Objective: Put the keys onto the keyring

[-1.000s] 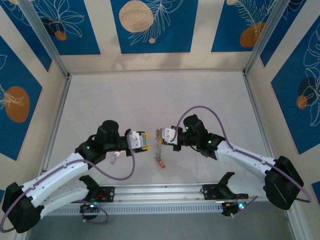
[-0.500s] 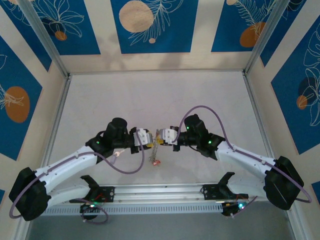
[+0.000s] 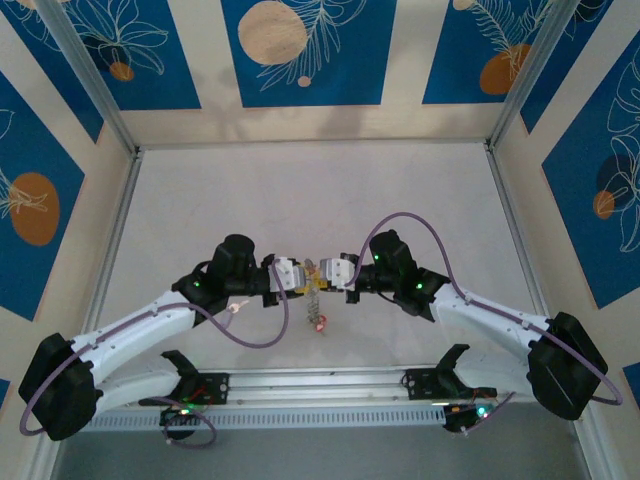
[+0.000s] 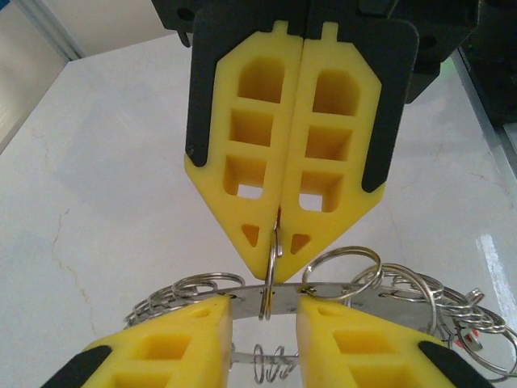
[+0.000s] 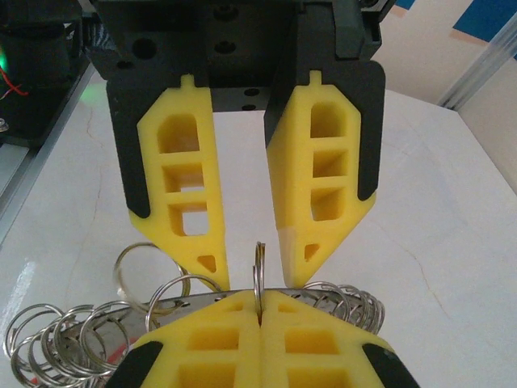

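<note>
The keyring (image 3: 315, 288) is a silvery metal band (image 4: 355, 293) carrying several small split rings, and it hangs between the two grippers above the table. My right gripper (image 5: 258, 297) is shut on one upright split ring (image 4: 271, 275) of it. My left gripper (image 4: 262, 307) is open, with one finger on each side of that ring and the tips touching or just over the band. In the top view the left gripper (image 3: 298, 277) and right gripper (image 3: 327, 271) meet nose to nose. A red key (image 3: 321, 322) dangles below the keyring. A whitish-pink key (image 3: 233, 308) lies on the table by the left arm.
The white tabletop (image 3: 300, 190) stretches away behind the grippers to the patterned back wall. Aluminium rails (image 3: 125, 220) run along both sides. A purple cable (image 3: 265, 335) loops below the left wrist near the whitish-pink key.
My left gripper has moved right, from apart from the keyring to straddling the ring my right gripper holds. The dangling red key has swung a little.
</note>
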`<state>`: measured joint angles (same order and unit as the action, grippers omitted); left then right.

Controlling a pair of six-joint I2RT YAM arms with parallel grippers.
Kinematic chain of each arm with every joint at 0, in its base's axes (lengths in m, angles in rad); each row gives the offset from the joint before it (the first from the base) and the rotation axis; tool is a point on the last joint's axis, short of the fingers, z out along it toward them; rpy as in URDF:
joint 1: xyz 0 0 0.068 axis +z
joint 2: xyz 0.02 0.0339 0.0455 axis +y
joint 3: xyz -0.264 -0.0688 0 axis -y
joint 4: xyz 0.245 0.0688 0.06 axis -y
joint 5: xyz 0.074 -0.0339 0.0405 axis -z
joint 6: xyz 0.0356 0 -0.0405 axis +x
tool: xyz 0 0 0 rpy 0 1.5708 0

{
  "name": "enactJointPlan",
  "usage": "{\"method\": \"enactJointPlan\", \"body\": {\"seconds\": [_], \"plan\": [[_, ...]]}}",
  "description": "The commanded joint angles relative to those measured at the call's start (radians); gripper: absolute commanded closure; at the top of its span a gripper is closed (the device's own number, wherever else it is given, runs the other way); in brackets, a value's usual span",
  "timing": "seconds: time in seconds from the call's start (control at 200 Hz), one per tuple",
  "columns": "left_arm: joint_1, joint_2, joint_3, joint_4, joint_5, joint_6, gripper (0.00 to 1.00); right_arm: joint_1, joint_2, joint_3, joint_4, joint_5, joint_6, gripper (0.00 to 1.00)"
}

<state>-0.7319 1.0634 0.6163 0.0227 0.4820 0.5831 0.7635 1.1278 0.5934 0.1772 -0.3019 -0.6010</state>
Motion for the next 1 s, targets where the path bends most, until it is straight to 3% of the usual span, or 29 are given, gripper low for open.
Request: {"method": "enactJointPlan", "body": {"seconds": [0.0, 0.775, 0.99], "plan": [[-0.01, -0.009, 0.028, 0.031, 0.035, 0.006, 0.75, -0.003, -0.001, -0.007, 0.062, -0.044, 0.014, 1.0], [-0.012, -0.024, 0.056, 0.023, 0.042, 0.012, 0.8, -0.006, 0.003, -0.026, 0.092, -0.048, 0.027, 1.0], [-0.012, -0.004, 0.065, 0.004, 0.054, 0.016, 0.9, -0.006, 0.004, -0.029, 0.102, -0.051, 0.032, 1.0]]}}
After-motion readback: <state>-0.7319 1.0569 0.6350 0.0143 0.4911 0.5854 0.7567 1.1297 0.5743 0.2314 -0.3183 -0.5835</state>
